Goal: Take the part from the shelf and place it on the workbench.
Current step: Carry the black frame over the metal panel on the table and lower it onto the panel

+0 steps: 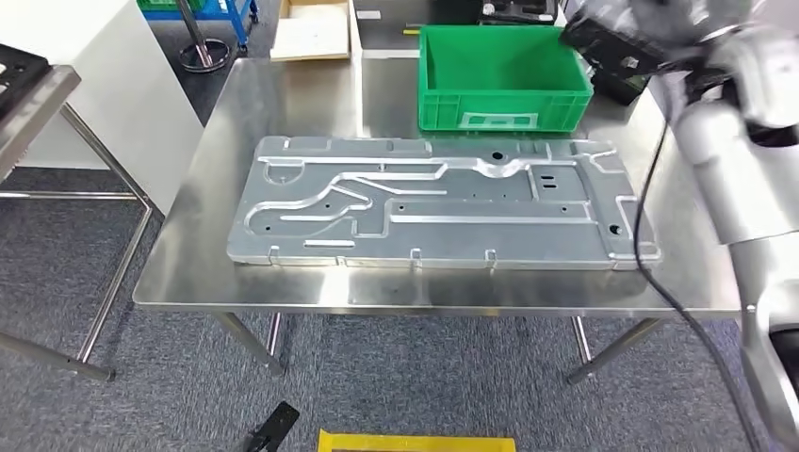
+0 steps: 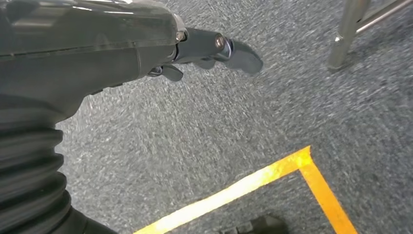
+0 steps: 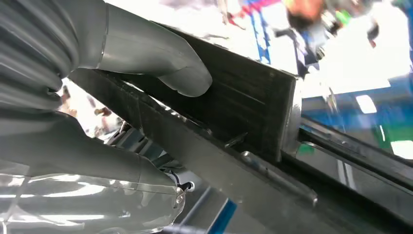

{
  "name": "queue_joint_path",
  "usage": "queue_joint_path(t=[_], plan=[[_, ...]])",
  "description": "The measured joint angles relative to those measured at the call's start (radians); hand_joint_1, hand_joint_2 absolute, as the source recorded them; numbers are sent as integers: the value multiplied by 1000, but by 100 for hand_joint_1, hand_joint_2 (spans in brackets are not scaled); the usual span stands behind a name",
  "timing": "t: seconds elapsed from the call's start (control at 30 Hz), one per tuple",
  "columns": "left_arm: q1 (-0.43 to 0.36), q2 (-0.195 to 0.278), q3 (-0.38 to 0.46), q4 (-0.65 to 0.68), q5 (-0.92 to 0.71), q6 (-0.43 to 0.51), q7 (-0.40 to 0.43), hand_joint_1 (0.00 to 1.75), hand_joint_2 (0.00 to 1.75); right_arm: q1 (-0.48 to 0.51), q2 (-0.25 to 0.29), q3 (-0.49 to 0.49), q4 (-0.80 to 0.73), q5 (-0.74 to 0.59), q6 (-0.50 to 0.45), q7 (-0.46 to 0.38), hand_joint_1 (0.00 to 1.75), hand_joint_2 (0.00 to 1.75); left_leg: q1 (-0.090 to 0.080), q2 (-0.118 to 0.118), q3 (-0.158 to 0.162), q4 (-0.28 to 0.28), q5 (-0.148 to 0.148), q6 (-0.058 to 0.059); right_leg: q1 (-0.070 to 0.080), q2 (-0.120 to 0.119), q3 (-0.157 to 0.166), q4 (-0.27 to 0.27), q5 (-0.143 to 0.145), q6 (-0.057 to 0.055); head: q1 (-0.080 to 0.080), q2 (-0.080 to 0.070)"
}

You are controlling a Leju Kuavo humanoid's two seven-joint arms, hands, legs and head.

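I have the right hand (image 3: pixel 146 73) wrapped around the part (image 3: pixel 243 112), a dark flat piece with a metal rail along one edge; in the right wrist view the thumb presses on its broad face and the fingers lie under it. From the head view the same hand (image 1: pixel 650 38) is up at about one o'clock, blurred, with the part (image 1: pixel 603 47) showing as a dark block just past the far right corner of the green crate (image 1: pixel 504 75). So the part is in the air, not yet down on the workbench (image 1: pixel 188 254).

To set it down well I'd bring it toward a bare stretch of steel, probably the strip at five o'clock beside the large aluminium plate (image 1: pixel 433 202), keep it flat, and lower it until the whole underside bears before I let the fingers go. The hanging cable (image 1: pixel 650 235) crosses that corner, so I'd watch for snagging.

The left hand (image 2: pixel 204 48) hangs over the carpet near the yellow floor tape (image 2: pixel 272 170), holding nothing, fingers loosely apart.

What I can't read: the part's full outline, since motion blur smears it, and the far end is cut off. The shelf it came from isn't something I can make out.
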Motion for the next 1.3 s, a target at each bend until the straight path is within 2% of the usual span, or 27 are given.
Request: queue_joint_path(t=[0.07,0.1,0.13,0.2,0.23,0.27,0.3,0.37,0.4,0.43,0.5,0.57,0.63,0.7,0.73,0.77,0.8,0.9,0.93,0.97,1.07,1.1,1.13,1.2,1.23,1.27,1.3], plan=[[-4,-1,1,0,-2,-1,0,0,175,11,28,39,88,35,-14,24,175,175,4,0,7,-13,2,13,-1,-1,-1,4,-8,11,0,0],[-6,-2,1,0,-4,-2,0,0,175,18,42,54,128,49,-15,36,175,175,5,-1,10,-20,4,20,-2,-2,-11,27,-23,13,0,0],[-9,-3,1,0,-7,-3,0,0,175,28,56,68,166,62,-16,49,175,175,6,-1,14,-25,6,25,-2,-3,-34,74,-46,15,0,0],[-13,-5,1,0,-10,-6,0,0,175,56,80,95,232,85,-17,70,175,175,3,-4,17,-26,4,32,-1,-3,-103,205,-98,17,0,0],[-13,-5,1,0,-10,-7,1,0,175,74,90,108,261,92,-17,78,175,175,2,-7,18,-25,2,34,-1,-3,-135,256,-109,17,0,0],[-12,-6,1,0,-10,-7,1,0,175,91,100,120,285,97,-17,84,175,175,0,-9,20,-24,0,36,-1,-3,-152,273,-100,15,0,0],[-12,-6,2,0,-10,-7,1,0,175,108,110,129,306,101,-17,89,131,131,-2,-12,22,-21,-4,36,0,-3,-150,249,-71,11,0,0],[-11,-6,2,0,-8,-8,2,0,175,129,130,144,337,109,-16,97,44,44,-7,-14,25,-15,-13,34,5,-3,-106,125,8,-3,0,0],[-10,-6,3,0,-6,-8,1,0,175,133,141,151,349,113,-15,101,0,0,-10,-14,25,-11,-18,31,9,-3,-82,65,35,-9,0,0],[-10,-6,4,0,-6,-9,1,0,175,135,151,157,361,117,-14,104,0,0,-11,-14,24,-9,-21,27,13,-3,-67,27,46,-14,0,0],[-8,-6,5,0,-8,-9,0,0,175,138,169,166,380,122,-9,109,0,0,-12,-13,22,-9,-23,19,18,-3,-58,5,44,-19,0,0],[-4,-5,8,0,-1,-9,-7,0,87,140,182,172,392,122,-5,113,0,0,-13,-12,22,-5,-32,9,12,-4,-50,-4,45,-24,0,0],[-1,-3,15,0,8,-6,-12,0,0,138,193,175,400,124,0,117,0,0,-11,-9,-1,53,-67,-3,4,-7,-38,-15,46,-32,0,0],[2,-2,20,0,8,-2,-1,0,0,135,204,177,408,128,8,121,0,0,-2,-7,-60,179,-123,-16,3,-9,-32,-17,42,-38,0,0],[4,-1,23,0,12,0,9,0,0,134,208,178,411,132,14,124,0,0,3,-6,-90,236,-140,-21,3,-9,-30,-16,41,-38,0,0],[6,-1,28,0,20,1,22,0,0,134,212,179,415,135,20,127,0,0,8,-5,-108,264,-141,-26,2,-8,-28,-14,40,-37,0,0],[6,-1,35,0,34,-2,35,0,0,132,215,179,418,139,26,131,0,0,12,-4,-105,251,-122,-31,-1,-8,-26,-12,38,-34,0,0],[6,-1,60,0,62,-18,62,0,0,117,219,181,424,154,48,150,0,0,21,-2,-24,66,-24,-40,-8,-4,-25,2,28,-18,0,0],[6,-1,65,0,63,-21,63,0,0,108,219,181,425,159,54,159,0,0,21,-3,-6,25,-9,-37,-7,-3,-28,6,26,-12,0,0],[5,-1,69,0,62,-21,63,0,0,97,219,181,427,163,59,168,0,0,19,-3,1,7,-6,-32,-5,-2,-31,8,27,-6,0,0],[6,0,78,0,55,-18,60,0,0,52,209,181,429,177,73,191,0,0,16,-4,-4,4,2,-6,-6,-1,-37,10,25,11,0,0],[6,1,81,0,54,-17,58,0,0,33,202,181,429,186,78,197,0,0,16,-3,-7,1,7,4,-8,-2,-42,25,8,15,0,0],[6,1,83,0,53,-16,56,0,0,13,194,181,430,197,81,203,0,0,17,-2,-10,-3,13,13,-9,-3,-54,60,-25,17,0,0],[6,1,88,0,53,-16,53,0,0,-29,175,181,429,226,82,216,0,0,13,-2,-22,-4,23,25,-6,-4,-96,187,-112,18,0,0],[8,1,91,0,53,-16,53,0,0,-49,163,181,429,242,81,223,0,0,11,-2,-29,-4,28,28,-5,-4,-115,250,-145,18,0,0],[10,0,93,0,53,-17,52,0,0,-67,151,182,429,257,80,229,0,0,8,-3,-35,-3,34,31,-3,-4,-121,287,-160,17,0,0],[12,0,96,0,53,-18,51,0,0,-84,139,182,428,271,79,233,0,0,6,-3,-42,-3,40,32,-1,-4,-109,286,-154,15,0,0]])
